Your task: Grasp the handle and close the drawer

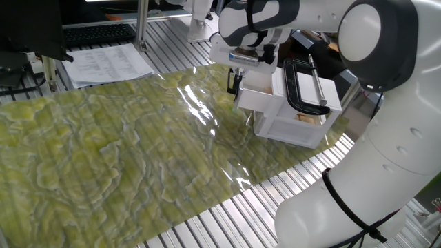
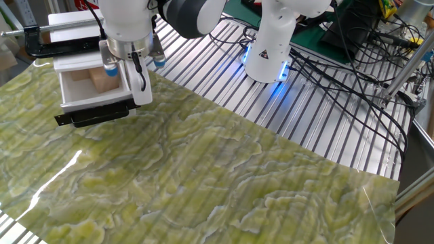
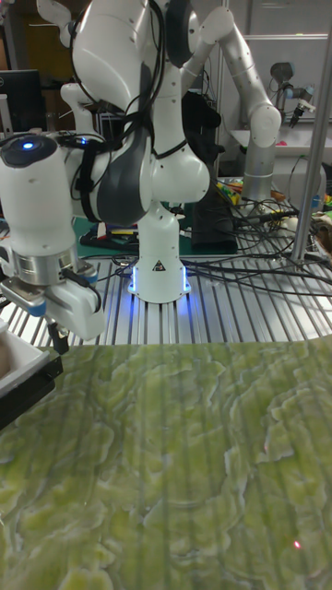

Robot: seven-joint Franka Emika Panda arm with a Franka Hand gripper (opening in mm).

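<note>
The white drawer (image 2: 74, 102) stands pulled out of its small white cabinet (image 1: 293, 127) at the edge of the green mat. Its black handle (image 2: 91, 116) runs along the front and also shows in the tall view (image 3: 28, 387). My gripper (image 2: 135, 95) hangs over the drawer's right front corner, just above and beside the handle's right end, touching neither. It is closed, with nothing between the fingers. In the one fixed view the gripper (image 1: 234, 84) sits at the drawer's front corner. A wooden block (image 2: 100, 81) lies inside the drawer.
A large black clamp (image 1: 303, 86) with a silver rod pins the cabinet top. The robot base (image 2: 268, 47) and loose cables (image 2: 352, 61) sit on the slatted table behind. Papers (image 1: 110, 62) and a keyboard (image 1: 96, 33) lie beyond the green mat (image 2: 217, 183).
</note>
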